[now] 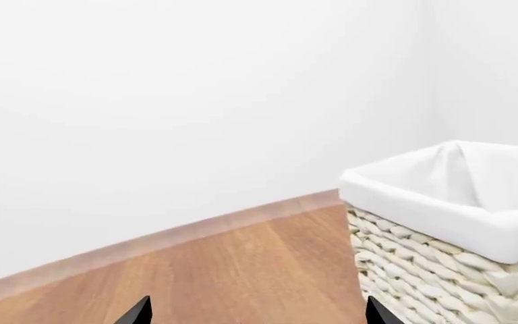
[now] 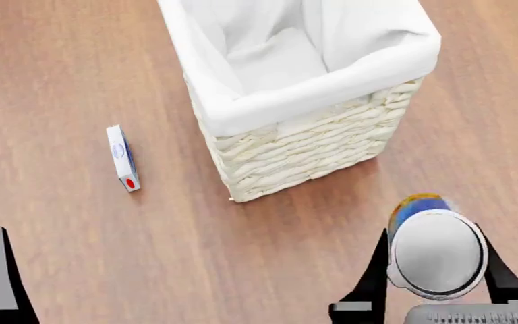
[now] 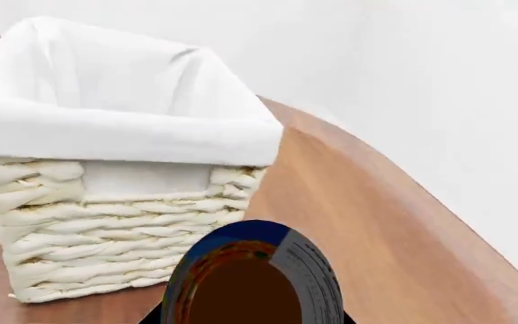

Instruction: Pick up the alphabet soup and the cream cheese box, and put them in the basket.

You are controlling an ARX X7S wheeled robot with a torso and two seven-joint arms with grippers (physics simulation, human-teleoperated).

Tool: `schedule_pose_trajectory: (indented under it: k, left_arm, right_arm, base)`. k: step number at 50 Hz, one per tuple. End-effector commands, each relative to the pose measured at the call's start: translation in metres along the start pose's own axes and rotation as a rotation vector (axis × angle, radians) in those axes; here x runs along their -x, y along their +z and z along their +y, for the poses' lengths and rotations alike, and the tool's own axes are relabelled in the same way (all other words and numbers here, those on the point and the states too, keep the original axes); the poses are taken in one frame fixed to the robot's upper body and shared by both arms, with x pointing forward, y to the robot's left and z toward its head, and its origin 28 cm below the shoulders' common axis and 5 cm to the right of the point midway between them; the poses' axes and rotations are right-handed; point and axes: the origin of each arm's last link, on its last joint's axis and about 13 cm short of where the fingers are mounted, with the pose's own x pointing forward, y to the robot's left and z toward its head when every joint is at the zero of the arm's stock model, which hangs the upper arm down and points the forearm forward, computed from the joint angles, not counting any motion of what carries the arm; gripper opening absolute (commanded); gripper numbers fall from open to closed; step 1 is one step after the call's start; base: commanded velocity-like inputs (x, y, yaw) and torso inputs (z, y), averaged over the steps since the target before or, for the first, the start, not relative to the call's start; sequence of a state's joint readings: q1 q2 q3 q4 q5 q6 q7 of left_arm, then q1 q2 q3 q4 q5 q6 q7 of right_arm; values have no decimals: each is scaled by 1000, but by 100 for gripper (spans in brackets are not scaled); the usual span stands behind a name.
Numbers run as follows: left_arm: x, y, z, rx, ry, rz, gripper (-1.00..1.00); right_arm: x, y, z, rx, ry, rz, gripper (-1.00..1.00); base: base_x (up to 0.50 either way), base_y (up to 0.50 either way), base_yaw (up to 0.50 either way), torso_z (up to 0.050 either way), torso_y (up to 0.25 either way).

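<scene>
The alphabet soup (image 2: pixel 434 253), a can with a blue label and white top, sits between my right gripper's (image 2: pixel 434 270) black fingers, held above the wooden floor in front of and right of the basket (image 2: pixel 304 145). Its base shows at the bottom middle of the right wrist view (image 3: pixel 245 283), with the basket (image 3: pixel 115 202) just beyond. The cream cheese box (image 2: pixel 122 157), white with a blue side and red dot, stands on its edge on the floor left of the basket. My left gripper (image 1: pixel 254 312) is open and empty, with only the fingertips (image 2: pixel 5 283) showing at the lower left. The basket's corner (image 1: pixel 439 243) shows beside it.
The wooden floor (image 2: pixel 79 67) stretches all round the basket. White walls (image 1: pixel 196 101) meet the floor behind the basket in both wrist views.
</scene>
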State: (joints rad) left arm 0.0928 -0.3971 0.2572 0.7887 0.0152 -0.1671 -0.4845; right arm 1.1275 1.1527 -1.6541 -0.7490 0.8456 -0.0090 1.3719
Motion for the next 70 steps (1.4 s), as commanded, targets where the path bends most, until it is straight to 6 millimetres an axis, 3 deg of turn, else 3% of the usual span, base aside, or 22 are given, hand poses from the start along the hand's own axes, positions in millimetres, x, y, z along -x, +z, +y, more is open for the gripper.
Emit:
schedule_pose_trajectory:
  k: [1,10,13,14,20,23,30,34,40,60,70]
  left_arm:
    - [-1,-3,0,8,-9,4,100]
    - [-3,-5,-4,21,-25,7,100]
    - [-3,-5,-5,20,-29,7,100]
    - [-3,-5,-4,22,-28,7,100]
    - [-3,-7,-7,25,-40,13,100]
    - [-3,-6,-9,32,-49,13,100]
    - [-4,-5,-8,29,-47,9,100]
    - [-3,-5,-8,30,-48,8,100]
    - [-4,-5,-6,31,-44,5,100]
    - [-5,-9,-6,33,-43,12,100]
    - [-3,-8,-6,33,-40,13,100]
  right_arm:
    - [-32,81,-24,85,-104,-467,-100]
    - [-79,150,-27,15,-6,-674,-100]
    - [-96,162,-26,0,31,-680,-100]
    - [-110,171,-26,-13,62,-660,-100]
    - [-141,195,-23,-64,178,-604,-100]
    - [-159,205,-17,-159,290,-509,-100]
    - [-203,225,-6,-197,430,-290,-100]
    - [-228,226,-1,-210,477,-133,-100]
    - [-248,230,2,-177,433,-87,-100]
    - [-270,195,14,-136,416,10,-100]
    - [-273,192,14,-122,407,29,-100]
  base:
    - [0,0,0,0,0]
    - [0,0,0,0,0]
    - [3,-1,0,0,0]
    - [0,0,0,0,0]
    - [0,0,0,0,0]
    - [0,0,0,0,0]
    - [0,0,0,0,0]
    - [0,0,0,0,0]
    - [0,0,0,0,0]
    - [0,0,0,0,0]
    - [0,0,0,0,2]
